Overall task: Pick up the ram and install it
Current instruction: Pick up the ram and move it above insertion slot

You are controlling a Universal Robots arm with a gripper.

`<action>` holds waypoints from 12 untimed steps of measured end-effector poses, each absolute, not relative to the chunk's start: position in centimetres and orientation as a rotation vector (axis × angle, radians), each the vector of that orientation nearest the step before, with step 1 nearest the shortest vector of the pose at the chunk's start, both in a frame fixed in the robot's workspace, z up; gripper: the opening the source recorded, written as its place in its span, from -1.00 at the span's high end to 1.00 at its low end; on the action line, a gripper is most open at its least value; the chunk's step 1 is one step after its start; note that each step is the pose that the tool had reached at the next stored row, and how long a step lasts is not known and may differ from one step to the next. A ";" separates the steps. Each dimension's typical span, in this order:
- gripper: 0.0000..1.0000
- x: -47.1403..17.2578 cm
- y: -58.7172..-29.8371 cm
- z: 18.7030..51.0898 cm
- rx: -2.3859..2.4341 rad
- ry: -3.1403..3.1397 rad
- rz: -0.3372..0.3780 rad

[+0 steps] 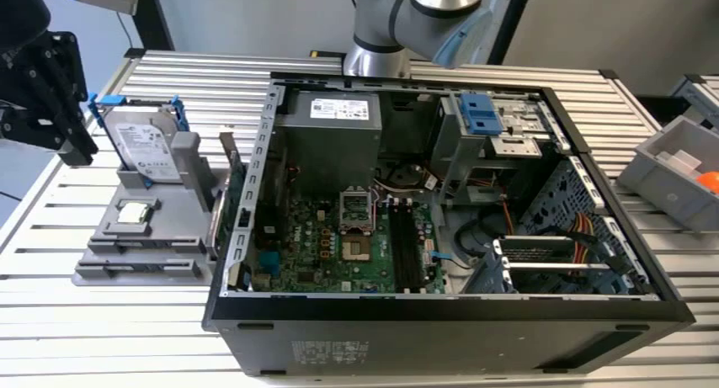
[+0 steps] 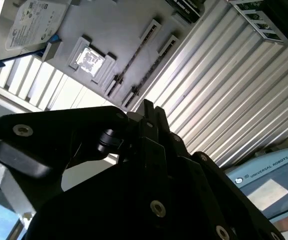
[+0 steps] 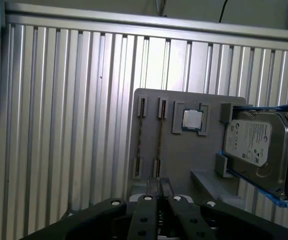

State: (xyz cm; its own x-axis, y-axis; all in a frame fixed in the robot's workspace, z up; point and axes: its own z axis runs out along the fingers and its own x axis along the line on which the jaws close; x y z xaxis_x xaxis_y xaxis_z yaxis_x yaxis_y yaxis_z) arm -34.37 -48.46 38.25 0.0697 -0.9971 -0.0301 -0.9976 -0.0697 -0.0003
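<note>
Two ram sticks [image 3: 141, 135] stand on edge in the slots of a grey holder [image 3: 183, 160]. In the second wrist view they are thin dark strips [image 2: 134, 60]; in the exterior view they lie low on the holder's front [image 1: 137, 255]. My black gripper [image 3: 158, 189] hovers above the table near the holder, apart from the ram, fingers pressed together and holding nothing. It also shows in the second wrist view [image 2: 148, 111] and at the exterior view's far left [image 1: 77, 152]. The open computer case [image 1: 242, 236] shows the motherboard's dark ram slots [image 1: 405, 245].
The holder also carries a CPU [image 3: 192, 120] and a hard drive [image 3: 256, 145] in a blue frame. Ribbed aluminium table [image 3: 59, 125] lies all around. A grey bin [image 1: 679, 165] sits at the exterior view's right. The arm's base [image 1: 393, 26] stands behind the case.
</note>
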 end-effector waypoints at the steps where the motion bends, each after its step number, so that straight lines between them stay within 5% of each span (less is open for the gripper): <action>1: -1.00 -34.4 -48.5 38.3 -2.283 2.128 0.034; 12: -1.00 -34.4 -48.5 38.2 -2.284 2.126 0.034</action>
State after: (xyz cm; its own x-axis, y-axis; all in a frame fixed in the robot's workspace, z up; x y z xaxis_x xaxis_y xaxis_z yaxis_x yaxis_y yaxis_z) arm -34.37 -48.46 38.25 0.0715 -0.9970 -0.0301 -0.9974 -0.0716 -0.0003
